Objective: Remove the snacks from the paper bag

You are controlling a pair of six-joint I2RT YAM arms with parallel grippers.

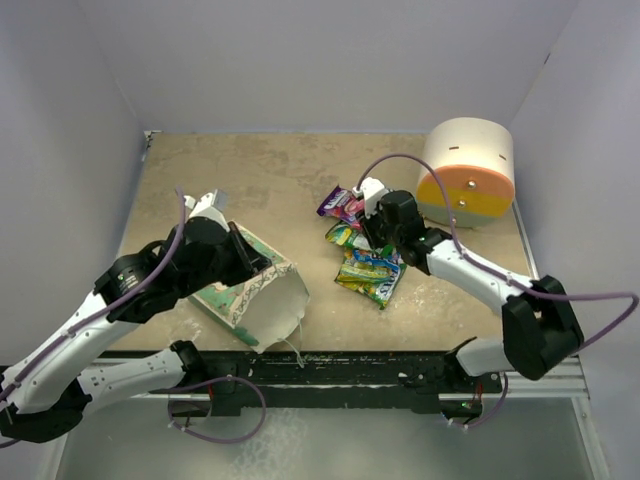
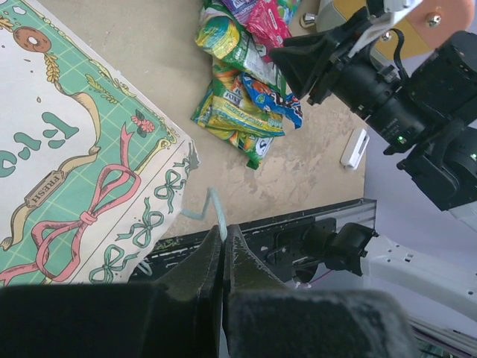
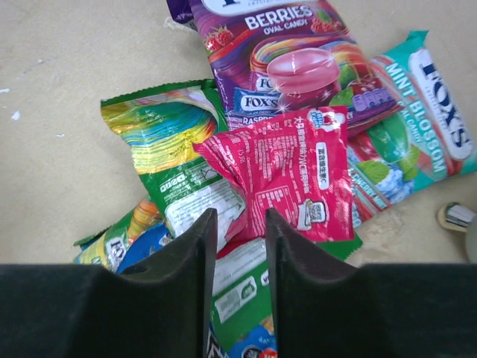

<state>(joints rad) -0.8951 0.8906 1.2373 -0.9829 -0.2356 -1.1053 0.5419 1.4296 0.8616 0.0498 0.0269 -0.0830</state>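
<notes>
My left claw (image 2: 223,233) was clenched on the thin string handle (image 2: 211,203) of the paper bag (image 2: 82,164). The bag lay tipped over on the counter (image 1: 270,170), patterned side up, with its white-lined mouth turned toward the near rail. My right claw (image 3: 240,224) was released, jaws a narrow slot apart and gripping nothing, hovering just over the snacks (image 1: 365,258). These were heaped on the counter between the bag and the cream-orange-yellow cylinder (image 1: 468,170). I counted at least 4, with the pink-red packet (image 3: 291,175) on top, overlapping the purple packet (image 3: 291,52), the teal packet (image 3: 417,112) and the yellow-green packet (image 3: 168,142). I judged them light, crinkly and slick, so a crimped end seal or flat corner looked a surer hold than a puffed middle. The bag looked light and floppy, its paper likely to crease or tear if hauled hard by the string. Open counter lay between the heap and the bag and toward the far wall, while the cylinder crowded the right side and the rail ran just beside the bag's mouth. I could not tell whether any packet remained inside the bag.
</notes>
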